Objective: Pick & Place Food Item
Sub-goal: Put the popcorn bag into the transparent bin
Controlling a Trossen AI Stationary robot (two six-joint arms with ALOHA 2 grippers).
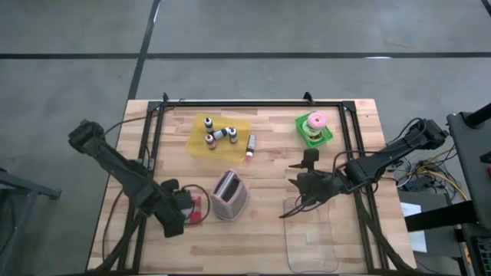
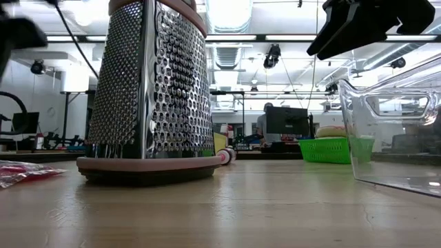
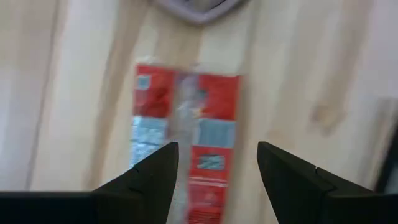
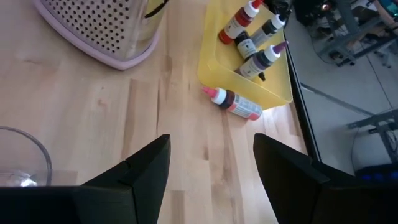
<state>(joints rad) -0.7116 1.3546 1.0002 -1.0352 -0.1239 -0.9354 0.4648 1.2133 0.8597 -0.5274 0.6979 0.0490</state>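
Note:
A red and silver food packet [image 3: 186, 137] lies flat on the wooden table, just left of the metal grater [image 1: 229, 195]; the low view shows its edge [image 2: 21, 171]. My left gripper [image 3: 217, 180] hovers open above the packet's near end, fingers pointing down on either side of it, not touching; the high view shows this gripper [image 1: 182, 213] near the table's front left. My right gripper [image 4: 211, 168] stands open over bare wood at mid-right [image 1: 301, 192], beside the clear container [image 1: 311, 234].
A yellow tray [image 1: 221, 134] with small bottles sits at the back, one bottle [image 4: 236, 104] lying on the wood beside it. A green basket [image 1: 314, 130] holding a pink doughnut [image 1: 316, 120] stands at the back right. A black frame rims the table.

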